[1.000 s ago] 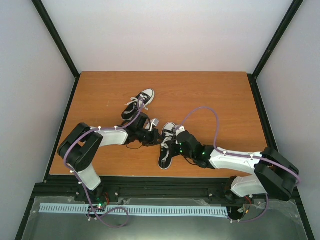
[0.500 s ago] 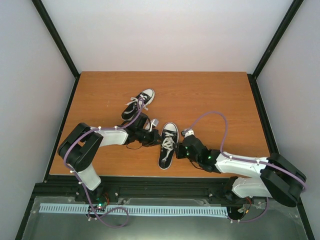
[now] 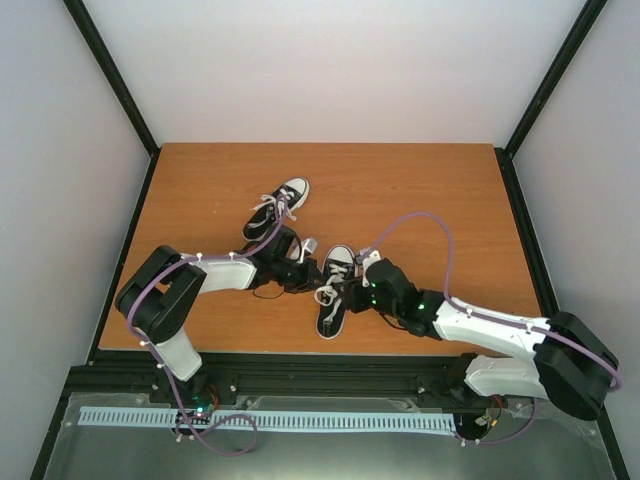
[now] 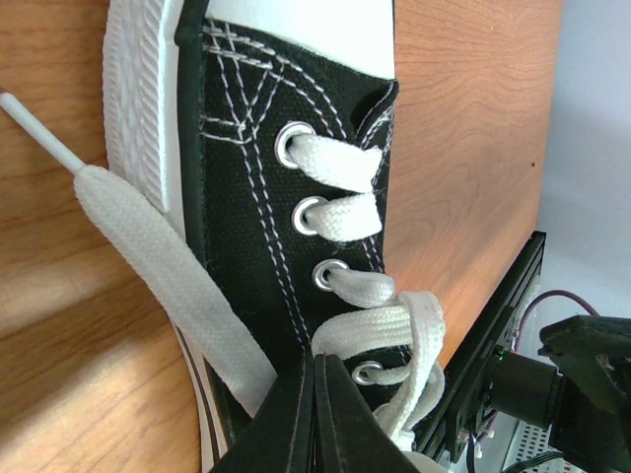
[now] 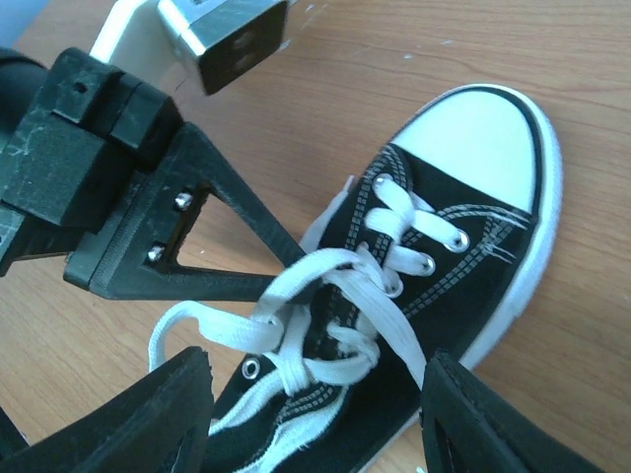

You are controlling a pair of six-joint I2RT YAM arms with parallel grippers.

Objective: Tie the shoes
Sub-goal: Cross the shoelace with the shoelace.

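Two black shoes with white toe caps lie on the wooden table: the far shoe [image 3: 281,204] and the near shoe [image 3: 329,318] [image 5: 463,158] [image 4: 246,197]. My left gripper [image 3: 318,277] [image 4: 317,367] [image 5: 294,264] is shut at the near shoe's upper eyelets, with a white lace loop [image 5: 296,271] [image 4: 394,325] pinched at its tip. My right gripper [image 3: 351,293] [image 5: 315,424] hangs open over the same shoe. Its fingers [image 5: 158,419] straddle the half-tied crossing of laces [image 5: 365,340] without touching it. A loose lace end [image 4: 148,256] trails beside the sole.
The wooden table [image 3: 430,190] has walls on three sides and a black rail [image 3: 320,365] along its near edge. A purple cable [image 3: 430,235] arcs above the right arm. The far shoe lies just behind the left arm's wrist.
My right gripper has opened and swung back left over the near shoe after pulling away to the right. The left gripper has stayed shut in place.
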